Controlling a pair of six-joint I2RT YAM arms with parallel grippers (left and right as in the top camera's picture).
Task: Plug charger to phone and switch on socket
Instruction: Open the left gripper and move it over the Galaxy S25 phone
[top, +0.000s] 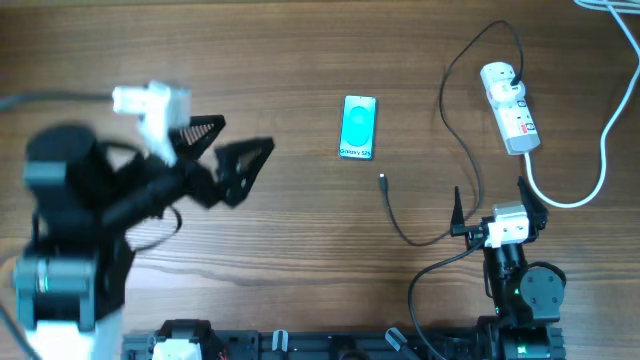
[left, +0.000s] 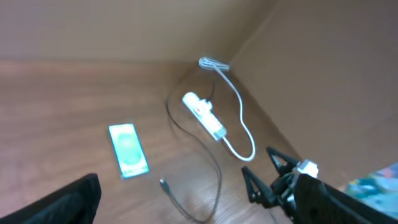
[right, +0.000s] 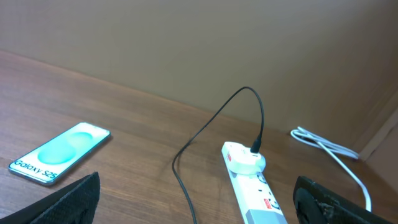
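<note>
The phone (top: 359, 127) lies flat at mid-table, teal screen up; it also shows in the left wrist view (left: 129, 150) and the right wrist view (right: 59, 154). The charger, a thin black cable (top: 447, 120), loops from the white plug in the socket (top: 510, 108) down to its loose plug tip (top: 382, 180), which lies on the table just below and right of the phone. My left gripper (top: 233, 142) is open and empty, raised to the left of the phone. My right gripper (top: 493, 198) is open and empty, just below the socket, which shows in its wrist view (right: 252, 180).
A thick white cord (top: 600, 150) runs from the socket's near end in a loop toward the far right corner. A brown wall stands behind the table. The right arm's base (top: 520, 290) sits at the front edge and the left arm's base (top: 60, 270) at the front left.
</note>
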